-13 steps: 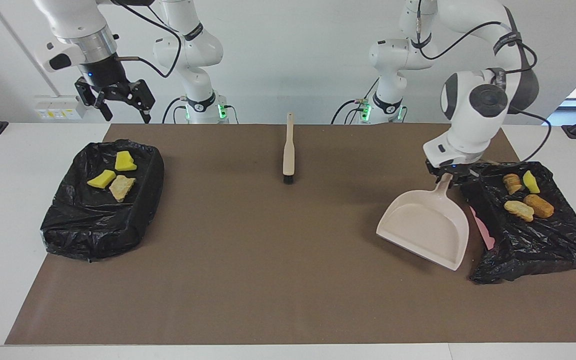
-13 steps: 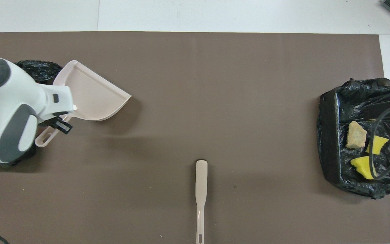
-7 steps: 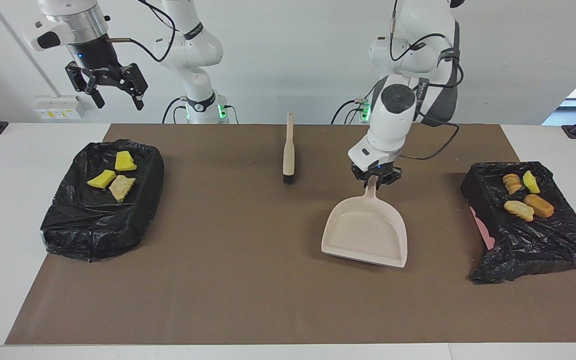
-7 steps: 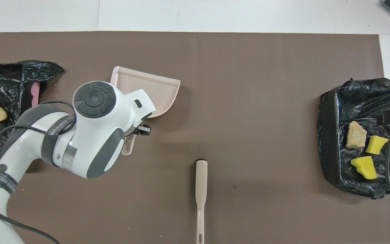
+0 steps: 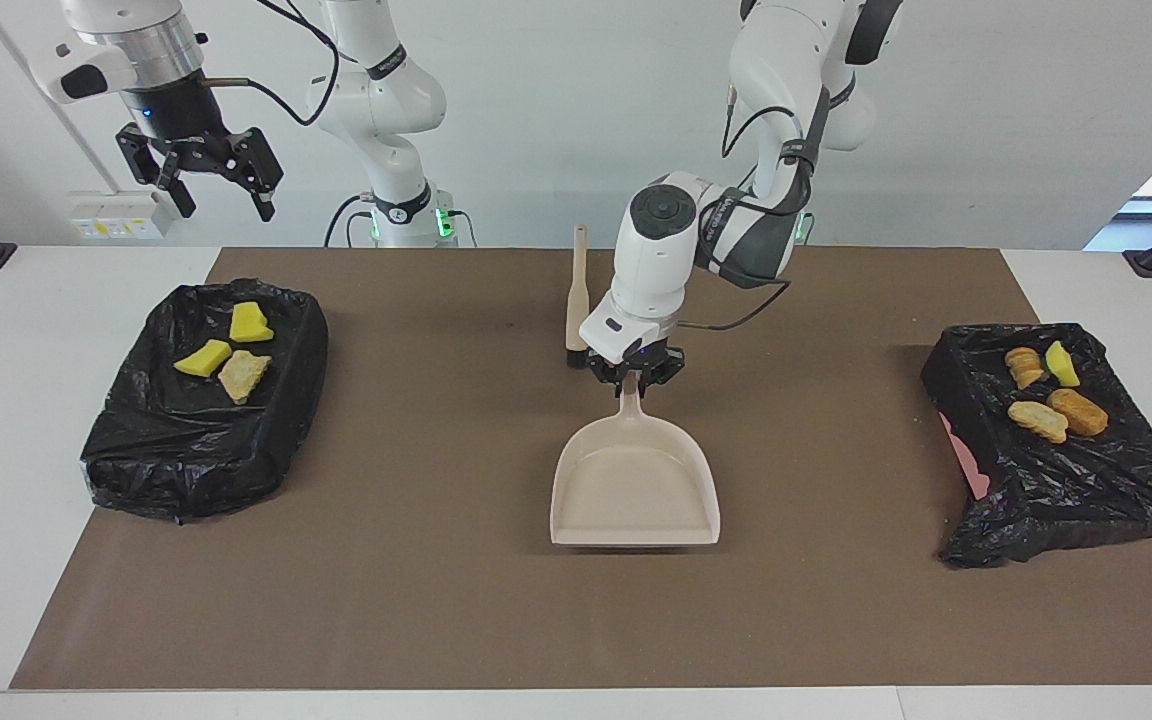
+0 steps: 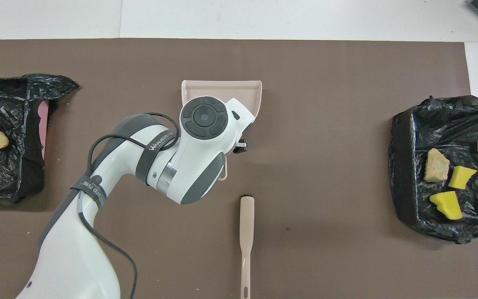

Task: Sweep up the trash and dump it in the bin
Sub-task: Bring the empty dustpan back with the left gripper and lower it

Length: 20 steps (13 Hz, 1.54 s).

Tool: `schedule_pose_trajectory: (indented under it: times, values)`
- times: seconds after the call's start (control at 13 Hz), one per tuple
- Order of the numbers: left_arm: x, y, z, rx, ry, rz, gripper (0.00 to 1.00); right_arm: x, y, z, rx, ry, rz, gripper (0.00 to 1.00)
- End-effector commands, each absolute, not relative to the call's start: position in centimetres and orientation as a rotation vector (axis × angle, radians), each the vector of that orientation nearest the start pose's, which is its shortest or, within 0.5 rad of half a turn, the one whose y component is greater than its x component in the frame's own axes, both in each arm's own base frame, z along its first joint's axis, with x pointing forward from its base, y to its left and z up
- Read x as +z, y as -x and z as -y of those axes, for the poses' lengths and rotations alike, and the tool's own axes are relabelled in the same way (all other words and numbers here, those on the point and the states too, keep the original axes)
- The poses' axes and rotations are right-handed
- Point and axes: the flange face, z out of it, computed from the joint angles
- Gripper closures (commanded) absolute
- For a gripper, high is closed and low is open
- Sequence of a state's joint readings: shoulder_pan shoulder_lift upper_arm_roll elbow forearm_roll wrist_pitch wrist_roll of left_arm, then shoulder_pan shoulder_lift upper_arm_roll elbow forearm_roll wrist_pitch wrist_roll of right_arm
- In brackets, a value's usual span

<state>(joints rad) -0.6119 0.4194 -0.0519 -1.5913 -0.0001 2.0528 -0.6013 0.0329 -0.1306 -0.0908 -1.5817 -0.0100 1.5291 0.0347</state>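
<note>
My left gripper (image 5: 633,375) is shut on the handle of the beige dustpan (image 5: 636,490), which is empty and level, low over the middle of the brown mat. In the overhead view the left wrist covers most of the dustpan (image 6: 222,88). Trash lies in two black-bagged bins. The bin at the right arm's end (image 5: 176,470) holds two yellow sponge chunks (image 5: 249,322) and a tan lump (image 5: 243,375). The bin at the left arm's end (image 5: 1066,490) holds three brown lumps (image 5: 1076,410) and one yellow chunk (image 5: 1061,363). My right gripper (image 5: 201,175) is open, empty and raised high over its bin.
The beige brush (image 5: 577,300) lies on the mat beside the left gripper, nearer to the robots than the dustpan, bristles toward it; it also shows in the overhead view (image 6: 247,232). The brown mat (image 5: 436,600) covers most of the table.
My left arm has carried the dustpan from beside the bin at its end to the middle of the mat and squared it up. My right gripper has risen a little.
</note>
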Motion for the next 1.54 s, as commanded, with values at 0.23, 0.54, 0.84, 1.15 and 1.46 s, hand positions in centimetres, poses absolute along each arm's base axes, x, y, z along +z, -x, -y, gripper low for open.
schedule_pose_trajectory:
  times: [0.23,0.54,0.84,1.15,1.46]
  values:
    - [37.8,-55.8,46.4,-0.090,3.231,0.040,1.00,68.2,-50.5,4.0,-0.108,3.134,-0.171,0.00]
    - [36.5,-55.4,47.2,-0.056,3.307,0.074,0.97,68.1,-50.5,2.6,-0.091,3.134,-0.193,0.00]
    - [35.7,-53.9,47.6,-0.016,3.262,-0.174,0.69,68.1,-50.5,3.1,-0.101,3.135,-0.189,0.00]
    - [38.1,-54.2,46.6,-0.038,3.268,-0.162,0.00,67.9,-50.7,2.6,-0.098,3.136,-0.170,0.00]
    - [43.9,-54.6,39.8,-0.123,3.250,-0.136,0.00,67.9,-51.0,2.0,-0.108,3.138,-0.151,0.00]
